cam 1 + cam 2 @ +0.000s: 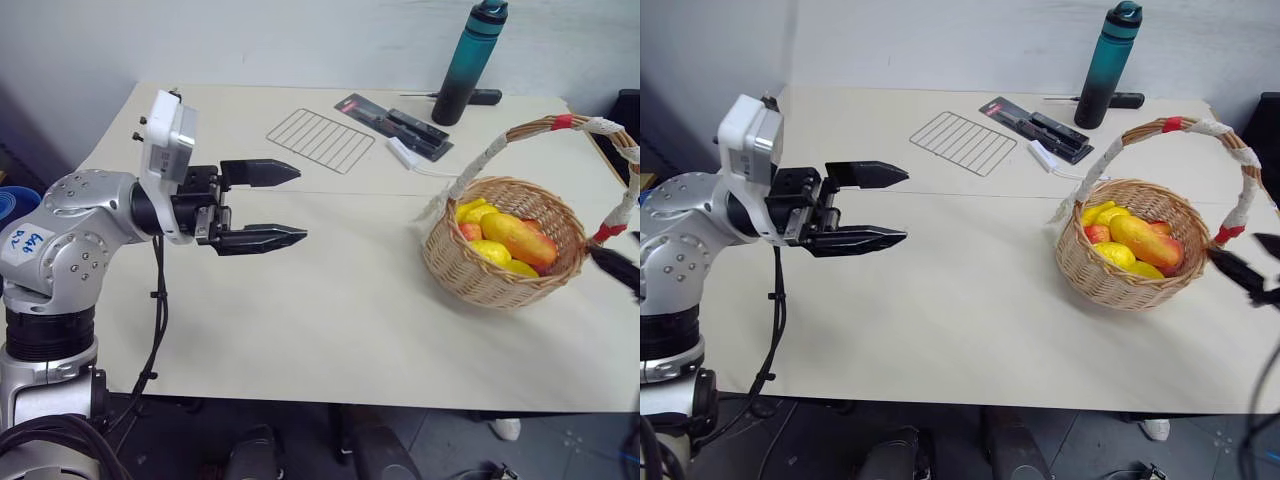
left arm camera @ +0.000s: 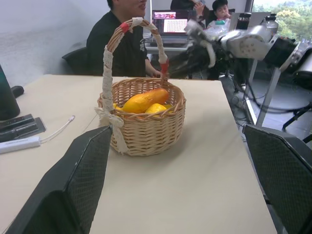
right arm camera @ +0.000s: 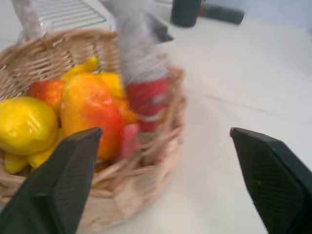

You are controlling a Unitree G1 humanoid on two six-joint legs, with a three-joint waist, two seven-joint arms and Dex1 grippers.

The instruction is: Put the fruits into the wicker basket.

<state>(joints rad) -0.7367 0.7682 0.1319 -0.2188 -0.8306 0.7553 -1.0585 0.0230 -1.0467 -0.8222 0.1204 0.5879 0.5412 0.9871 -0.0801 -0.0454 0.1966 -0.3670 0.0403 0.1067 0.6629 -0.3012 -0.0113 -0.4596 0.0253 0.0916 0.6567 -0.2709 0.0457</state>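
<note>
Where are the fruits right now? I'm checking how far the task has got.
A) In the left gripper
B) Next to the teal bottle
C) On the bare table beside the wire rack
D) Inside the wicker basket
D: the fruits lie inside the wicker basket, and the left gripper is open and empty.

The left arm (image 1: pixel 80 235) is showing rounded silver-grey castings dotted with small dark screws, and a white sticker with blue handwriting (image 1: pixel 25 243) is sitting at its nine o'clock side. A ribbed black collar (image 1: pixel 45 335) is ringing the joint at six o'clock. A white boxy camera housing (image 1: pixel 167 140) is riding at twelve o'clock of the black wrist block. A black cable (image 1: pixel 155 330) is hanging at six o'clock. The left gripper (image 1: pixel 285 205) is ending in two tapered black fingers (image 1: pixel 262 172) with cross-hatched pads. The right gripper (image 1: pixel 1252 262) is appearing black.
</note>
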